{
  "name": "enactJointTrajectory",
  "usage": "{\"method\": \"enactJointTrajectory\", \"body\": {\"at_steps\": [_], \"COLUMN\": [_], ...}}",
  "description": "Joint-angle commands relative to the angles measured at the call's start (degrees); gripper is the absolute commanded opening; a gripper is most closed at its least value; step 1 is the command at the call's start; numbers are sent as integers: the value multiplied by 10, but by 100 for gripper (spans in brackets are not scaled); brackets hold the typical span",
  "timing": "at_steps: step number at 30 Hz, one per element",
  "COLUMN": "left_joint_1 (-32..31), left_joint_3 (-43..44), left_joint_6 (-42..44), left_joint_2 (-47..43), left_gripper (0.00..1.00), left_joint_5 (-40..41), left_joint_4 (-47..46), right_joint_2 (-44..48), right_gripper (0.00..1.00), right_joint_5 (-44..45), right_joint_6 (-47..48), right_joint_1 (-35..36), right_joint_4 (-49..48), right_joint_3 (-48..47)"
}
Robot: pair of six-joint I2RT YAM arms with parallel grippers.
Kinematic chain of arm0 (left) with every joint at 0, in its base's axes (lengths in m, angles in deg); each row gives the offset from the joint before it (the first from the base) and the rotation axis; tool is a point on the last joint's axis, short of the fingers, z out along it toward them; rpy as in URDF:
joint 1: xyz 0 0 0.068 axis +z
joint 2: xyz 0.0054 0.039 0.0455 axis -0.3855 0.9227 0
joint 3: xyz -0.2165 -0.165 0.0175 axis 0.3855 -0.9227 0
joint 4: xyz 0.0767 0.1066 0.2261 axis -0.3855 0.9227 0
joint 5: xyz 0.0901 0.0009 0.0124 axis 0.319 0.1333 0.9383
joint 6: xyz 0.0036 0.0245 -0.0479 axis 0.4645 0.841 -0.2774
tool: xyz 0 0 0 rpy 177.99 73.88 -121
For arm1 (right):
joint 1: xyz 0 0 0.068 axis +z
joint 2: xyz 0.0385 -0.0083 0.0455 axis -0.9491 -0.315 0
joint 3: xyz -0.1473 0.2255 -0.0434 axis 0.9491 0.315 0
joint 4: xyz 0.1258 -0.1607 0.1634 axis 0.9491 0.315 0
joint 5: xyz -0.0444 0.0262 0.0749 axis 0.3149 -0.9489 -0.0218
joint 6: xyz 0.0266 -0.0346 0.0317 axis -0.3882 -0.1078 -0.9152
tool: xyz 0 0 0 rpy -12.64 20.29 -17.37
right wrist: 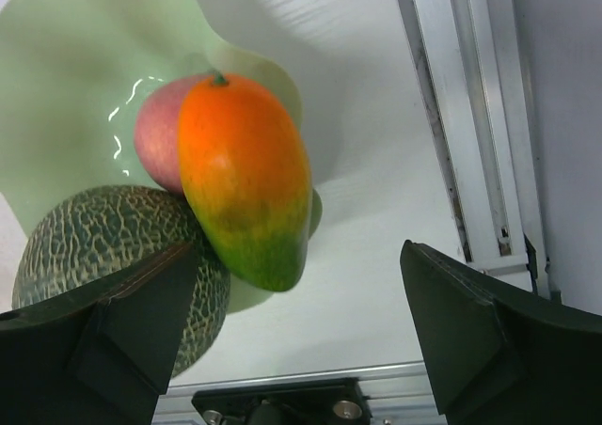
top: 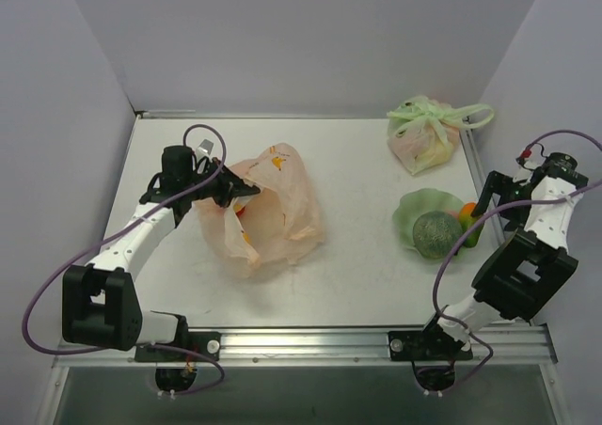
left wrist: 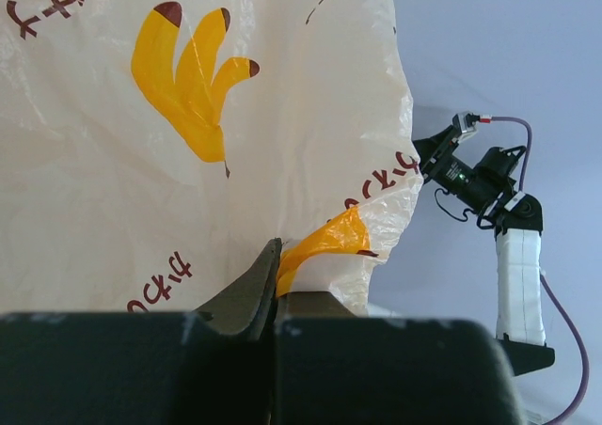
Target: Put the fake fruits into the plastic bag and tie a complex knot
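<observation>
The plastic bag (top: pixel 277 204), peach film printed with yellow bananas, lies crumpled at centre-left of the table. My left gripper (top: pixel 237 191) is shut on its left edge. The left wrist view shows the jaws (left wrist: pixel 275 291) pinching the bag film (left wrist: pixel 188 115) at an orange-printed fold. The fake fruits sit on a pale green wavy dish (right wrist: pixel 66 77). They are an orange-to-green mango (right wrist: pixel 245 181), a pinkish-red fruit (right wrist: pixel 155 138) behind it and a netted dark green melon (right wrist: pixel 94 246). My right gripper (right wrist: pixel 301 322) stands open close to the mango, its fingers (right wrist: pixel 480 331) touching nothing.
A pale green bag (top: pixel 425 135) tied with green handles rests at the back right. The green dish (top: pixel 414 207) with the melon (top: pixel 435 234) is right of centre, next to my right gripper (top: pixel 480 215). An aluminium rail (top: pixel 310 342) runs along the near edge. Walls enclose the table.
</observation>
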Motion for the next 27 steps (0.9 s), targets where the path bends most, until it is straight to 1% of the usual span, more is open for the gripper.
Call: {"method": "enactJointTrajectory", "body": {"at_steps": [1,7,11,15,18,19,21,22,25,27], "left_joint_1": [7,10,11,13,15,15,17,17,17,18], "left_joint_3": [18,23,26,30,31,34,36,36,37,36], "left_joint_6": [12,12,12,13,13,15,16,16,15,15], "left_joint_2": [-1,6,9,10,11,13,13,13,13,12], "left_gripper": [0,0,0,0,0,0,0,0,0,0], "left_joint_5": [-13,-12,-13,-16,-18,-19,-21,-20,-21,-23], "left_joint_4": [-19,-19,-19,-19,-19,-13,-12,-11,-10,-9], "right_joint_2": [-13,-36,-60,-67,-63,-62,-61,-60,-53,-36], "right_gripper": [92,91,90,87,78,71,61,53,41,37], "right_joint_5": [21,55,66,61,45,41,32,28,10,1], "right_joint_6": [-48,-73,-83,-89,-93,-94,-95,-96,-103,-106], "right_joint_1": [30,73,76,76,76,76,77,77,77,81], "right_joint_4": [-25,-47,-56,-54,-49,-45,-34,-30,-15,-8], "right_joint_3": [-10,8,10,16,17,16,7,2,-25,-45]}}
